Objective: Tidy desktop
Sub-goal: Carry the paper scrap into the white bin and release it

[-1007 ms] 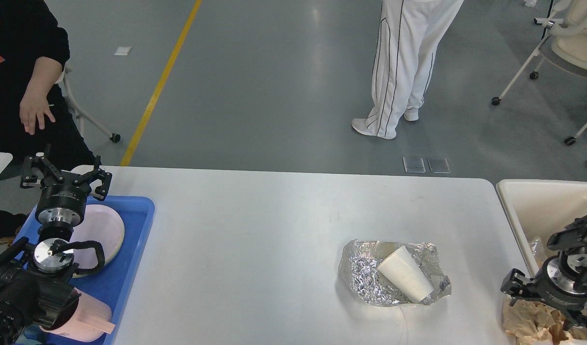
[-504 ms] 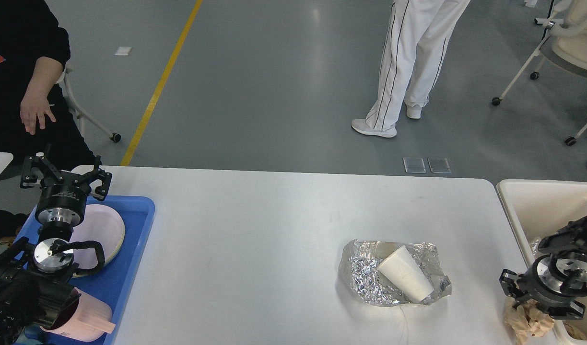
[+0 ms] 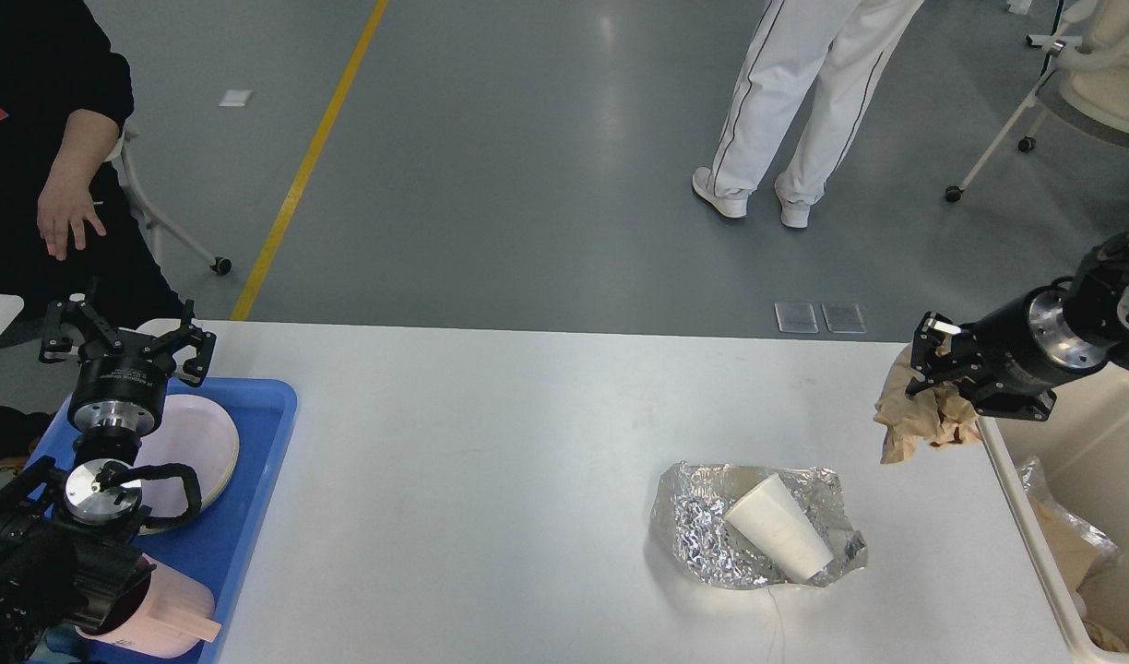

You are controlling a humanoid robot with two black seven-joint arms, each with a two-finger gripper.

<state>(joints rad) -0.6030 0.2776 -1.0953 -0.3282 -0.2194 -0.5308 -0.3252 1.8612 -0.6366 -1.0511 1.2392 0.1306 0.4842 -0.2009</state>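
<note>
Right gripper (image 3: 933,364) clamped on crumpled brown paper (image 3: 924,417) above the desktop (image 3: 491,443) beside the cream bin (image 3: 1035,544), left gripper (image 3: 126,337) spread open (empty) over the blue tray (image 3: 251,516), paper cup (image 3: 778,527) lying on foil (image 3: 703,544) mid-table.

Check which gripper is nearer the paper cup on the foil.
Right. The right gripper, shut on crumpled brown paper, hangs up and to the right of the paper cup. The left gripper sits open over the blue tray, far across the desktop.
</note>
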